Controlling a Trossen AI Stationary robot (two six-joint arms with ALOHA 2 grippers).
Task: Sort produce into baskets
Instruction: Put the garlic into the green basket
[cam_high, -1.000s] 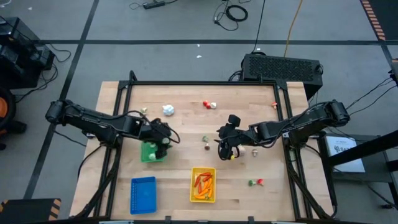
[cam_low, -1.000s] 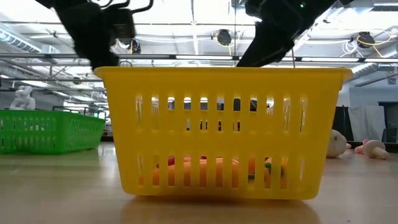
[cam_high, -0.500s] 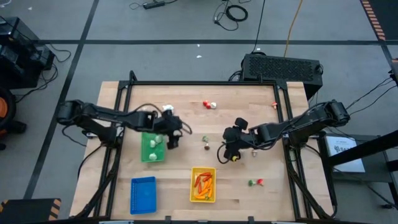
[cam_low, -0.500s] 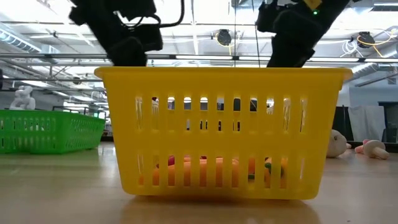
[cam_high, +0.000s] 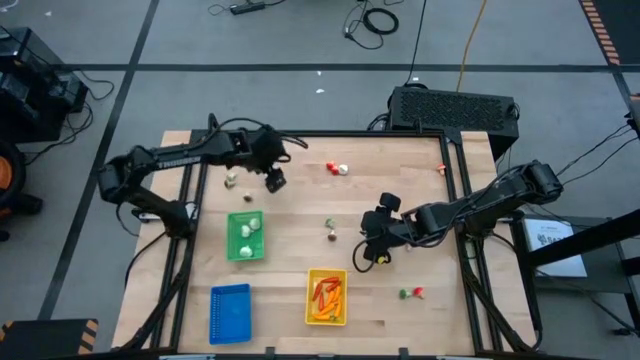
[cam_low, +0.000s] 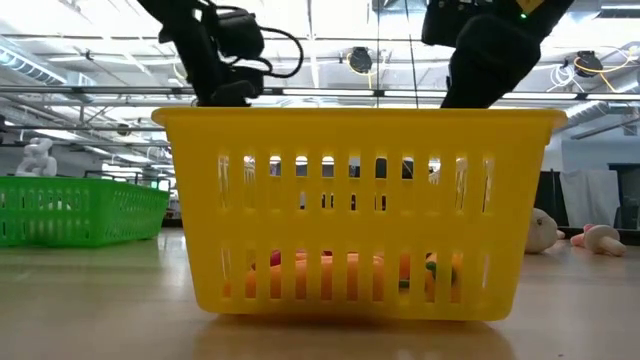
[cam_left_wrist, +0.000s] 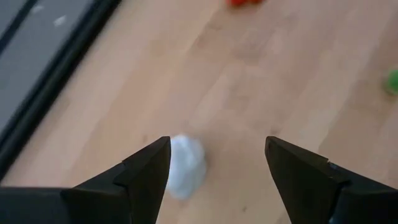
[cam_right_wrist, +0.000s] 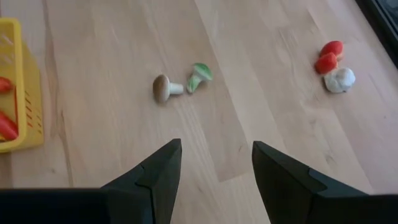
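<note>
My left gripper (cam_high: 272, 181) is open over the far left of the table. In the left wrist view (cam_left_wrist: 217, 168) a white bulb (cam_left_wrist: 185, 165) lies on the wood just beside one finger, apart from it. My right gripper (cam_high: 372, 252) is open and empty over mid-table (cam_right_wrist: 216, 171). A brown mushroom (cam_right_wrist: 163, 88) and a green one (cam_right_wrist: 199, 76) lie ahead of it. The green basket (cam_high: 245, 237) holds white pieces. The yellow basket (cam_high: 326, 296) holds orange and red pieces. The blue basket (cam_high: 230, 312) stands near the front left.
Red pieces and a white bulb (cam_high: 338, 168) lie at the far middle, also in the right wrist view (cam_right_wrist: 333, 62). A small piece (cam_high: 231, 181) lies left of my left gripper. A green and a red piece (cam_high: 411, 293) lie at the front right. The yellow basket (cam_low: 355, 210) fills the low view.
My left gripper has gone from over the green basket toward the table's far edge, and now stands over the white bulb. The white pieces in the green basket now show. My right gripper has shifted a little toward the near edge.
</note>
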